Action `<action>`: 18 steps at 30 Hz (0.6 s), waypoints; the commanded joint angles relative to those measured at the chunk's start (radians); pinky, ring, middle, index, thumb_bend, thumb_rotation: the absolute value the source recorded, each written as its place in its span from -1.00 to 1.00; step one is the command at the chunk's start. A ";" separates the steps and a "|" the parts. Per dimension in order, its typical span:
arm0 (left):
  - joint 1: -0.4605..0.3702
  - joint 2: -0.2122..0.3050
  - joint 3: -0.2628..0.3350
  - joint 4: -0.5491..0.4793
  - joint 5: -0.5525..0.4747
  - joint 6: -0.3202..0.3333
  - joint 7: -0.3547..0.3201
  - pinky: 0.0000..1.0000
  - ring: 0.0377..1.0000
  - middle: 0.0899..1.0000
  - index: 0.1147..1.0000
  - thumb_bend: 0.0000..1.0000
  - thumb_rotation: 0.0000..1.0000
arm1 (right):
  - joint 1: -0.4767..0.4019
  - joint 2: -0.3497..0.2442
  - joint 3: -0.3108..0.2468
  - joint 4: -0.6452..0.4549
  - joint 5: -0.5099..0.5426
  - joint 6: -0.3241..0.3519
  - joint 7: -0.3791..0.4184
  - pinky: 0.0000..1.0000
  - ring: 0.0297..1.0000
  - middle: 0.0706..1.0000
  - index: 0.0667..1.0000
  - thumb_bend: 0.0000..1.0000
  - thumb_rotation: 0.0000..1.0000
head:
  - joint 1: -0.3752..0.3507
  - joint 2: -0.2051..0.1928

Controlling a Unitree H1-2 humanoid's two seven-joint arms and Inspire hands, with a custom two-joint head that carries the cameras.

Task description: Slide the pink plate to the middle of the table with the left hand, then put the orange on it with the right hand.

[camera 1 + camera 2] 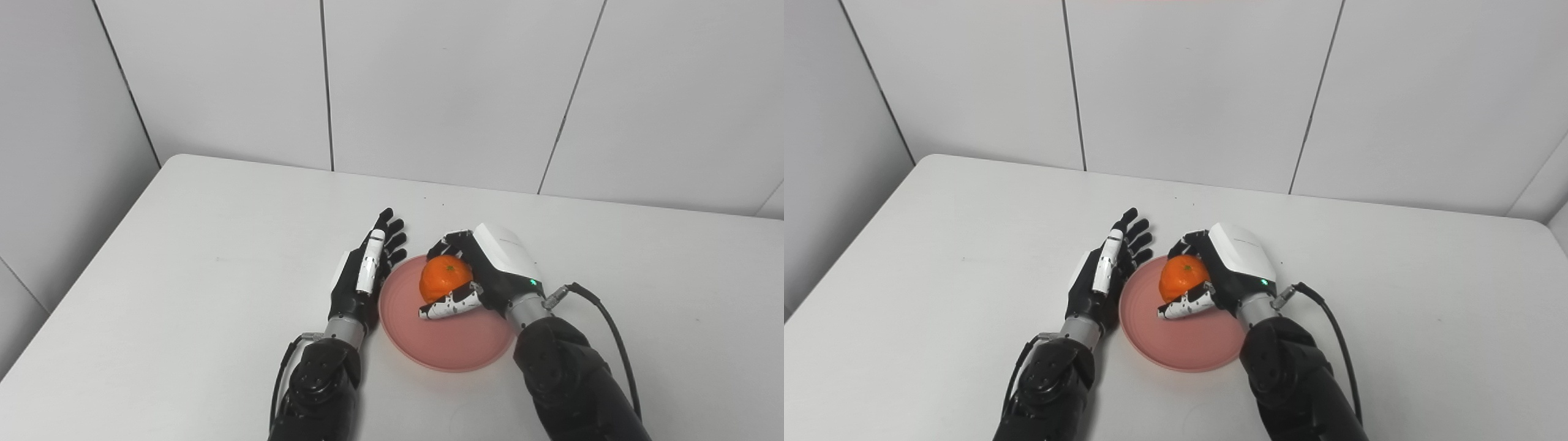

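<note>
- Now you are looking at the placing step: your right hand is gripping the orange over the far part of the pink plate, with the fingers curled behind the fruit and the thumb crossing under its near side.
- Your left hand is resting edge-on just beside the plate's left rim, with its fingers straight and spread, grasping nothing; whether it is touching the rim you cannot tell from either view.
- The plate is lying flat on the white table, near the middle of its width and toward the near edge, so the slide seems done.
- Whether the orange is already sitting on the plate or hanging just above it is not clear; the thumb is hiding the contact line.
- To do this step well, you are aiming to lower the fruit until its weight is resting on the plate, closer to the centre than the far rim, before loosening the grip.
- You are then opening thumb and fingers together and slowly, since a round fruit is likely to roll if one side lets go first.
- You are keeping the left hand beside the rim as a stop, judging that a nudge from the right wrist could push the light plate sideways.
- You are lifting the right hand straight up afterwards, clear of the fruit.
</note>
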 commanded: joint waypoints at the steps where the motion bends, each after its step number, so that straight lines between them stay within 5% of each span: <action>1: -0.005 -0.007 0.004 -0.005 0.008 -0.014 0.009 0.82 0.85 0.86 0.85 -0.26 1.00 | -0.047 0.008 0.006 -0.002 -0.010 -0.050 -0.033 -0.44 -0.26 -0.25 -0.03 0.05 -1.00 | -0.001 0.001; 18: -0.004 -0.001 0.003 -0.010 0.017 -0.009 0.005 0.82 0.86 0.87 0.84 -0.25 1.00 | -0.024 -0.003 0.049 0.032 -0.017 -0.051 -0.047 -0.46 -0.32 -0.26 -0.03 0.05 -1.00 | -0.019 0.003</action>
